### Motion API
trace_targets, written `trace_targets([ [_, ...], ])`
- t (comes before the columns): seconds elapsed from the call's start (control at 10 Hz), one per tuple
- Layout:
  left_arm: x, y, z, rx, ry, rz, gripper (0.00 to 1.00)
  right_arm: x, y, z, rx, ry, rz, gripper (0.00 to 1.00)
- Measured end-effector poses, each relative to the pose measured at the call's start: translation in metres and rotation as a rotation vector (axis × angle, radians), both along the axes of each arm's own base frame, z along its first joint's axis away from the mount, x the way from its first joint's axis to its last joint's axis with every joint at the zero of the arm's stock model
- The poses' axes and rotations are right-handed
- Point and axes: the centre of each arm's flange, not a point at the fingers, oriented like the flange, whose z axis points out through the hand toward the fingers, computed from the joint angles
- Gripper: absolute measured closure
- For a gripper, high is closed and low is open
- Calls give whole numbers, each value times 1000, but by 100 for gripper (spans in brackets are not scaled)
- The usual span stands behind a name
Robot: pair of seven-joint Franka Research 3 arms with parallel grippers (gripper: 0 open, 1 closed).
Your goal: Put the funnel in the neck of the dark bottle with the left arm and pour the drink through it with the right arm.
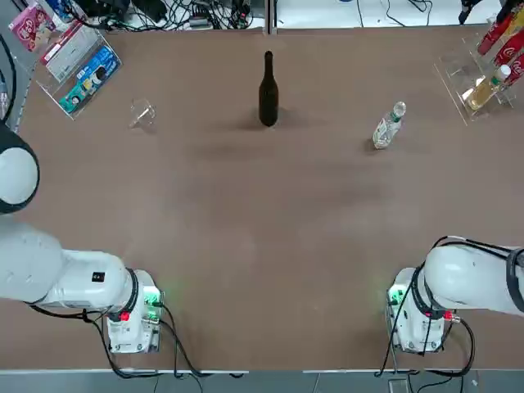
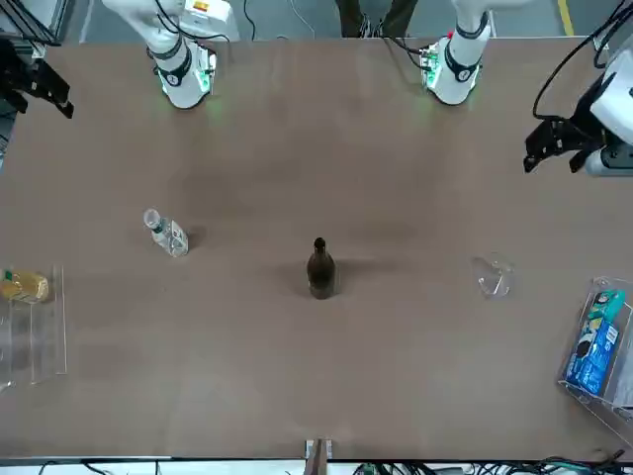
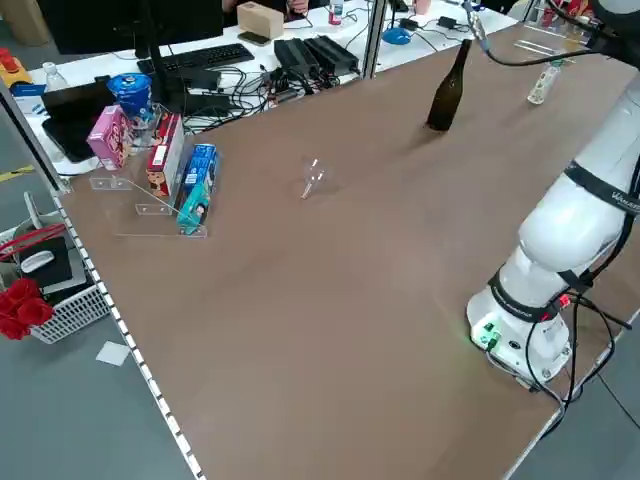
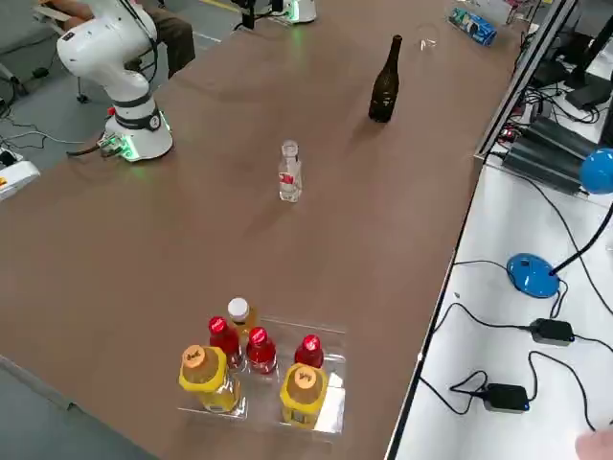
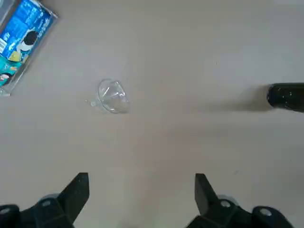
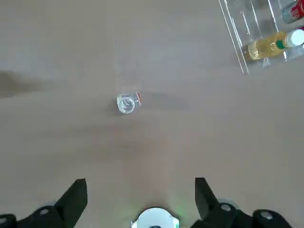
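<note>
Both pincers point(image 5: 140, 199) point(image 6: 140, 202) raised, open.

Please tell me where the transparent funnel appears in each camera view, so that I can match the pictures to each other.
Top view: funnel, upper left, left of the dark bottle.
Front view: funnel, right of the bottle.
Left side view: funnel, centre, nearer than the bottle.
Right side view: funnel, faint, top edge, beyond the bottle.
Left wrist view: funnel, on bare table.
Right wrist view: not in it.
Shared landmark: the dark bottle.
</note>
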Motion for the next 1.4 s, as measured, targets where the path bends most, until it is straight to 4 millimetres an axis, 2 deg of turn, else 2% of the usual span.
trace_targets([
  [0.2, 21, 6, -53, 83, 92, 40, 2, 2, -5, -1, 8, -11, 50, 0],
  [0.4, 44, 16, -107, 188, 172, 44, 1, 2, -20, -1, 22, -14, 83, 0],
  [0.7, 64, 34, -177, 289, 212, 35, 1, 2, -21, -2, 24, -12, 85, 0],
  [1.0, 63, 45, -267, 402, 188, 57, 1, 1, -21, -2, 26, -4, 85, 0],
  [1.2, 62, 44, -297, 420, 197, 124, 4, 0, -20, -3, 27, 6, 86, 0],
  [1.4, 66, 39, -336, 528, 171, 160, 5, 0, -19, -3, 26, 7, 90, 0],
])
